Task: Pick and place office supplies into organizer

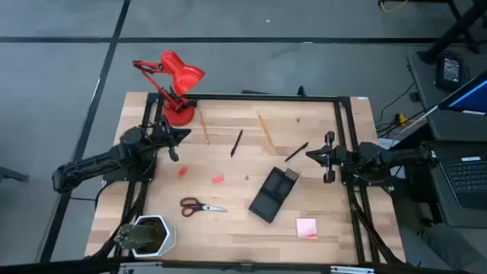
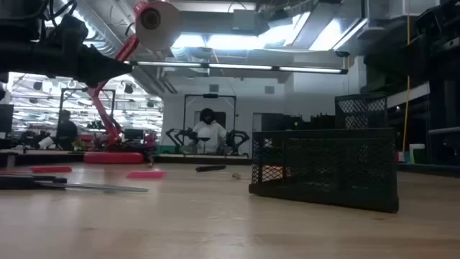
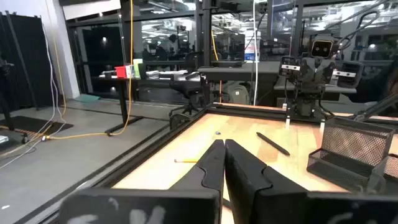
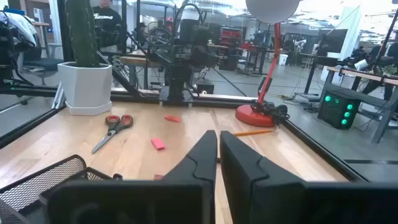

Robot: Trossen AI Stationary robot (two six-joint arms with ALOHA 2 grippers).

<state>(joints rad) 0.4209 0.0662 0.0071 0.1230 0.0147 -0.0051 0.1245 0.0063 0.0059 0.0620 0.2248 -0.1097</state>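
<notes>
My left gripper (image 1: pixel 177 144) hovers shut near the table's left edge, and my right gripper (image 1: pixel 318 156) hovers shut near the right edge; both hold nothing. The black mesh organizer (image 1: pixel 274 194) stands on the table at centre-right. Two pencils (image 1: pixel 204 126) (image 1: pixel 265 128) and two black pens (image 1: pixel 237 142) (image 1: pixel 297 151) lie toward the far side. Two red eraser pieces (image 1: pixel 183 172) (image 1: pixel 218 180), red-handled scissors (image 1: pixel 202 205) and a pink sticky pad (image 1: pixel 307 227) lie flat on the wood. My left wrist view shows its shut fingers (image 3: pixel 222 152); the right wrist view shows its own (image 4: pixel 217 142).
A red desk lamp (image 1: pixel 175 84) stands at the far left corner. A white pot with a plant (image 1: pixel 148 234) sits at the near left corner. A black frame rail (image 1: pixel 342 137) runs along the table's edges. Bare wood lies between scissors and organizer.
</notes>
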